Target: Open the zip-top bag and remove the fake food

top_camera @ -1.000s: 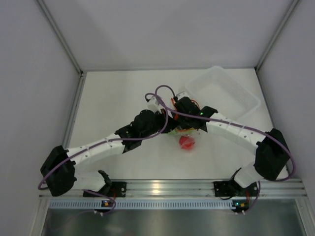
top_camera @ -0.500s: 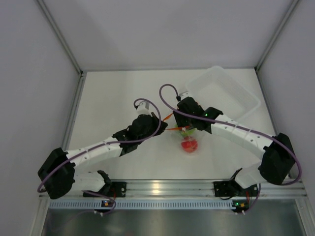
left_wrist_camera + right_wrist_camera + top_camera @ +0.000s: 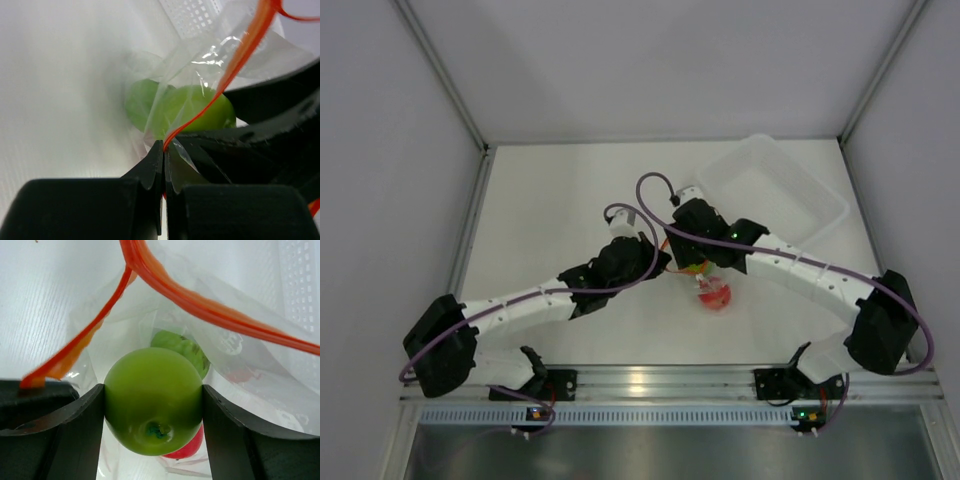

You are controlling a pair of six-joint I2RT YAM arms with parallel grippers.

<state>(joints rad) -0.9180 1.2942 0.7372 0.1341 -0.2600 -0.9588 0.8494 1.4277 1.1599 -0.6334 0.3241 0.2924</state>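
The clear zip-top bag (image 3: 698,272) hangs between my two grippers at mid-table, its red-orange zip strip (image 3: 200,305) spread open. My left gripper (image 3: 164,150) is shut on the bag's mouth edge at the strip (image 3: 235,65). Reaching into the mouth, my right gripper (image 3: 152,395) has its jaws pressed on both sides of a lime green ball (image 3: 150,385) of the fake food. A second green ball (image 3: 182,347) and a red ball (image 3: 190,446) lie deeper in the bag. From above, the red ball (image 3: 713,293) shows through the plastic below the right gripper (image 3: 698,262); the left gripper (image 3: 658,262) is just to its left.
A white basket with holes in its sides sits at the back right, close behind the right wrist. Grey walls close in the white table (image 3: 550,200) on three sides. Purple cables loop over both wrists.
The left wrist drew away to the left, then came back closer to the right gripper. The bag and red ball shifted slightly right and toward the front.
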